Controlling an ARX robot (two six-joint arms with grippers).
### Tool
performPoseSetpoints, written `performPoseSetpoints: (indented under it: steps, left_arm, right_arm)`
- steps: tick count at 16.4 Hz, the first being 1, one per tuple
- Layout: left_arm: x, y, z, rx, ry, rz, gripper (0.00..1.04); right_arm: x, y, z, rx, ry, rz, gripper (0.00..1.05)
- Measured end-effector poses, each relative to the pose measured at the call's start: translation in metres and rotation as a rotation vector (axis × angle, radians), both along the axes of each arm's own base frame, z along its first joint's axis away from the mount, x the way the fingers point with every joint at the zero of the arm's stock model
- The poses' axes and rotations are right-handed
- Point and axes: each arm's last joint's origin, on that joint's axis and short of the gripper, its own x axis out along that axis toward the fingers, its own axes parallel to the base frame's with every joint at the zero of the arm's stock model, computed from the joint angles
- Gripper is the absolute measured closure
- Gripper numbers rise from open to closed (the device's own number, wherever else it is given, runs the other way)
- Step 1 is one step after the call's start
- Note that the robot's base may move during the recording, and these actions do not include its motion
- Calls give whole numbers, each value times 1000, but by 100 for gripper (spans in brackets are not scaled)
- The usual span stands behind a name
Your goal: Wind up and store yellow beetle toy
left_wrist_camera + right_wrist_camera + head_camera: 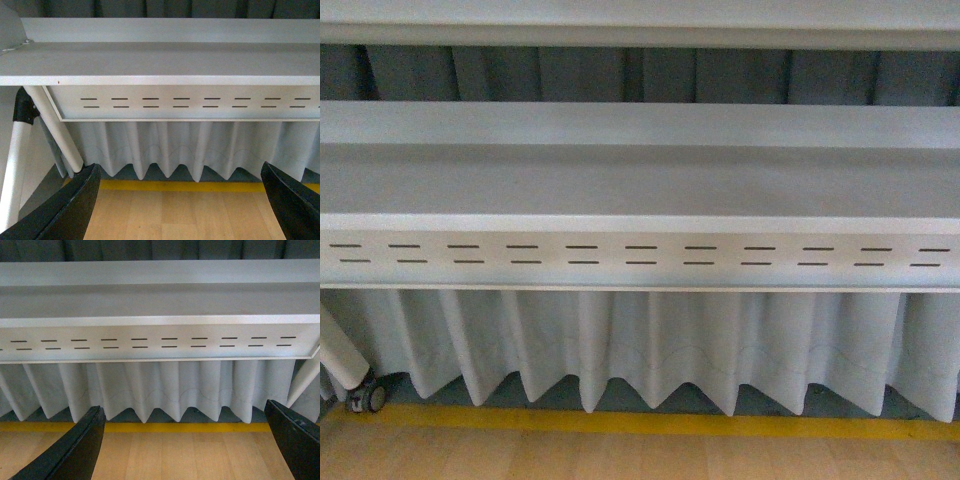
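Note:
The yellow beetle toy is out of view in all three views. My left gripper (182, 205) is open, its black fingers (65, 210) spread wide over bare wooden floor with nothing between them. My right gripper (185, 445) is open too, its black fingers (292, 440) wide apart above the same wood floor, holding nothing. Neither arm shows in the front view.
A white shelf unit (640, 180) with a slotted front panel (640, 255) stands ahead. A pleated white curtain (650, 345) hangs below it, above a yellow floor stripe (640, 422). A white leg with a castor (365, 395) stands at the lower left.

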Motion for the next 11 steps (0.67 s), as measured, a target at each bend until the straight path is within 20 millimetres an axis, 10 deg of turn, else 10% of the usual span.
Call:
performPoseSetpoints:
  steps: [11]
  left_arm:
    - [0,0,0,0,0,0,7]
  right_arm:
    - [0,0,0,0,0,0,7]
